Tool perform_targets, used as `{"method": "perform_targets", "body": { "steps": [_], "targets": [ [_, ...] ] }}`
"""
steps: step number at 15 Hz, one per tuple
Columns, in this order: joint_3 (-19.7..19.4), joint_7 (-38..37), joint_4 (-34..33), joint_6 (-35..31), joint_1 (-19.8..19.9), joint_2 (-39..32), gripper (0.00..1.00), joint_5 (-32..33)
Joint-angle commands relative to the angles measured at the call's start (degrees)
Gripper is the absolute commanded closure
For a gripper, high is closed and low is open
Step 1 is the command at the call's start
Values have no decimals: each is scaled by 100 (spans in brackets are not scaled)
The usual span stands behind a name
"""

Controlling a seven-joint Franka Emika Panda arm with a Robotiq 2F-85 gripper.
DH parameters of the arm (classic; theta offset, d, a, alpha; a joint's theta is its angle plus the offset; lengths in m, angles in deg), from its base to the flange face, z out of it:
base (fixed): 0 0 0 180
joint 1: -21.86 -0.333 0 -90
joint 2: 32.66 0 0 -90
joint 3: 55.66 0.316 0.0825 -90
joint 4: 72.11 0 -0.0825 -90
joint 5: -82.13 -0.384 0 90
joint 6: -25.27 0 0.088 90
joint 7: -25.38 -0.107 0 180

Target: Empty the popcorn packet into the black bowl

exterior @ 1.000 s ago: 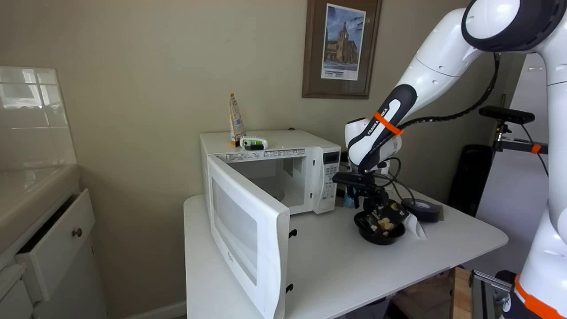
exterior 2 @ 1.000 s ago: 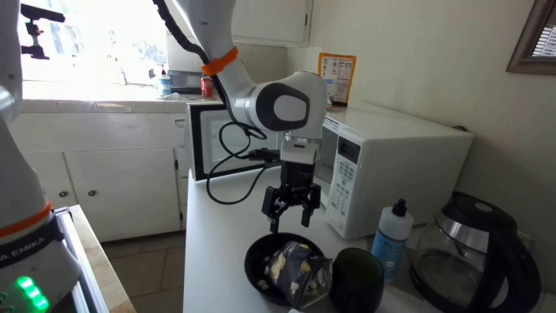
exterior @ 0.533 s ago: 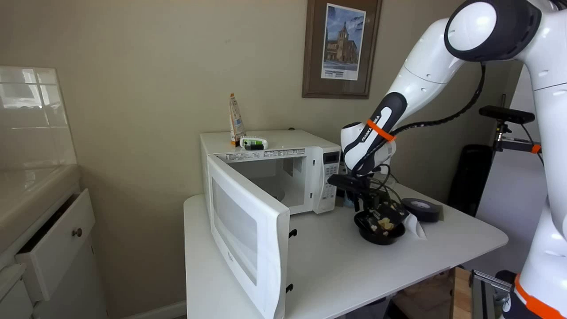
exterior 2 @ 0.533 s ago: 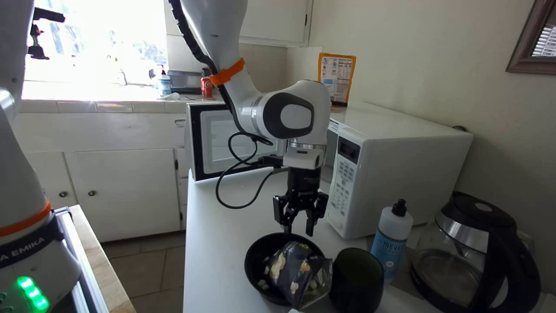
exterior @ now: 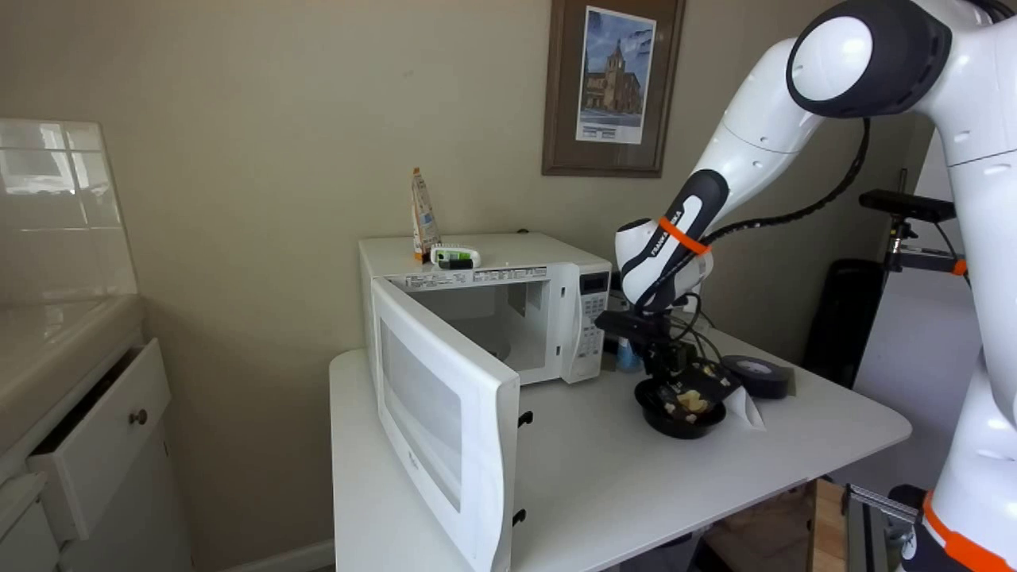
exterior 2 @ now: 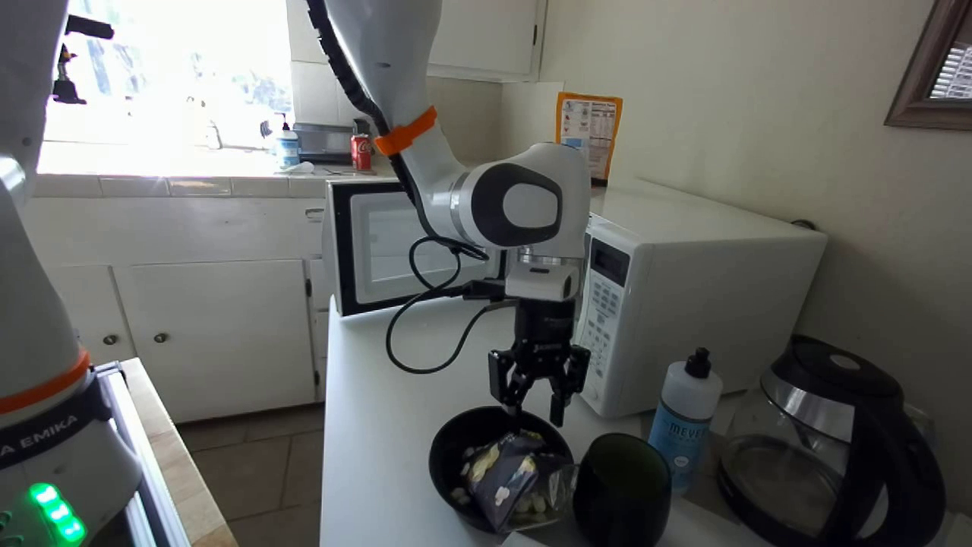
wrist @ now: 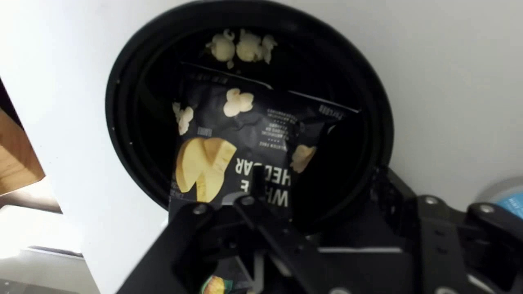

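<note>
The black bowl [exterior: 675,427] stands on the white table and shows in both exterior views [exterior 2: 448,444]. In the wrist view the bowl [wrist: 122,106] fills the upper middle. The dark popcorn packet [wrist: 241,122] lies tilted in the bowl, with one end over the rim beside the dark cup [exterior 2: 505,475]. A few loose popcorn pieces [wrist: 241,47] lie on the bowl's bottom. My gripper [exterior 2: 537,422] is open, its fingers pointing down just above the bowl. In the wrist view [wrist: 320,173] one finger lies over the packet, the other at the rim. I cannot tell whether a finger touches the packet.
A dark cup [exterior 2: 623,490] stands against the bowl's side. A blue soap bottle [exterior 2: 683,425] and a glass kettle [exterior 2: 820,448] stand beyond it. The microwave [exterior: 489,246] stands at the back, its door [exterior: 500,469] swung open over the table. White paper [exterior: 743,409] lies beside the bowl.
My gripper has come down and moved over the bowl. The packet now lies lower and has changed shape a little. The bowl and dark cup have shifted very slightly.
</note>
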Motion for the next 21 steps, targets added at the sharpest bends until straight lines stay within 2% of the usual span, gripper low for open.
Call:
{"method": "perform_targets", "body": {
  "steps": [1, 6, 8, 9, 10, 11, 12, 13, 17, 20, 21],
  "targets": [
    [-189, -159, 58, 179, -117, 48, 29, 322],
    [-220, -118, 82, 305, -124, 67, 35, 513],
    [-207, -113, 115, 328, -126, 120, 43, 545],
    [-209, -117, 128, 331, -135, 142, 43, 569],
    [-222, -146, 142, 342, -149, 168, 50, 601],
    [-226, -135, 153, 358, -152, 191, 47, 628],
    [-240, -164, 168, 353, -158, 216, 52, 673],
    [-242, -160, 177, 369, -150, 237, 50, 697],
    [-282, -215, 239, 408, -137, 353, 56, 849],
    [-317, -288, 313, 397, -132, 456, 73, 1004],
    [-325, -319, 340, 387, -128, 495, 72, 1057]
  ]
}}
